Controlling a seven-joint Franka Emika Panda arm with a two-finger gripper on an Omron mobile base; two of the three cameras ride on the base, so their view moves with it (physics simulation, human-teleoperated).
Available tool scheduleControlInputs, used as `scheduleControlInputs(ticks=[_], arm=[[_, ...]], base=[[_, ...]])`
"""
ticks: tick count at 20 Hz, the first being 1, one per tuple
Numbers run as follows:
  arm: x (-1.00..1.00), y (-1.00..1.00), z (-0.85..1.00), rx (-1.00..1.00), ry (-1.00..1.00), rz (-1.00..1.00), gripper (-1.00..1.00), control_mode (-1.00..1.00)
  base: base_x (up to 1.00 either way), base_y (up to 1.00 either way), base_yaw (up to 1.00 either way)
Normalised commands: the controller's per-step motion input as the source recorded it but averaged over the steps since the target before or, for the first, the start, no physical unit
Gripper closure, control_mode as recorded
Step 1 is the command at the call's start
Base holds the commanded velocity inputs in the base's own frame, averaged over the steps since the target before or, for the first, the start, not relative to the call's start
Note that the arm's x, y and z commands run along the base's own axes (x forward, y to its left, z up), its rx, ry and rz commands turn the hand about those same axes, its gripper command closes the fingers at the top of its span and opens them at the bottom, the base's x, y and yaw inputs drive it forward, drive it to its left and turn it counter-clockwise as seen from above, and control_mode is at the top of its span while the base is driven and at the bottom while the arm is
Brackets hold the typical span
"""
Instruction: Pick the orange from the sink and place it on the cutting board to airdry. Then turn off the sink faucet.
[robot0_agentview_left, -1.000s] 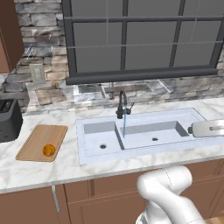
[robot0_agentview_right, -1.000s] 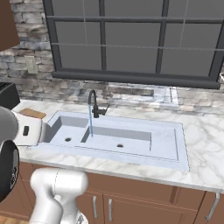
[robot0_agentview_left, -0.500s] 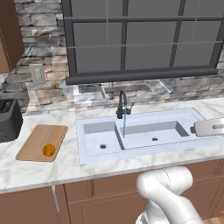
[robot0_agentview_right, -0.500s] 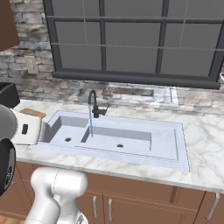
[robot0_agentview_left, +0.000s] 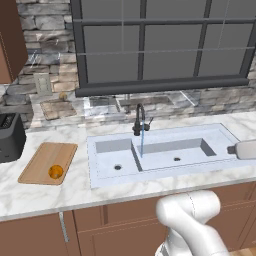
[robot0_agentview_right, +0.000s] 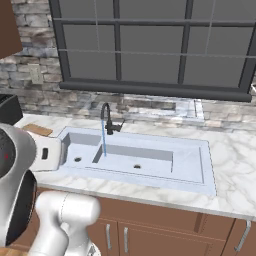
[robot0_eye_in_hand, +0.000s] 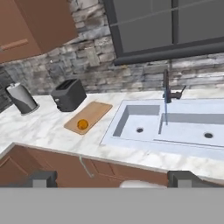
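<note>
Orange (robot0_agentview_left: 55, 171) sits on board (robot0_agentview_left: 49, 163): first step done. Faucet (robot0_agentview_left: 139, 119) runs; shutoff remains. Gripper (robot0_eye_in_hand: 112, 180) fingers spread apart, grasping nothing.

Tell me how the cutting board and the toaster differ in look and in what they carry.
The cutting board is flat, light-brown wood; the toaster is a tall black box. The board lies close to the sink, the toaster farther left, toward the wall. The board carries the orange on its near part; I see nothing on the toaster. Both rest on the same marble counter, left of the sink.
</note>
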Motion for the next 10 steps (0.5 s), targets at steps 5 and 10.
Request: scheduleControlInputs(ticks=[5, 10], arm=[[0.1, -0.29, -0.1, 0.05, -0.08, 0.19, -1.0, -1.0], [0.13, -0.2, -0.08, 0.01, -0.08, 0.23, -1.0, -1.0]], base=[[0.0, 0.0, 0.0], [0.0, 0.0, 0.0]])
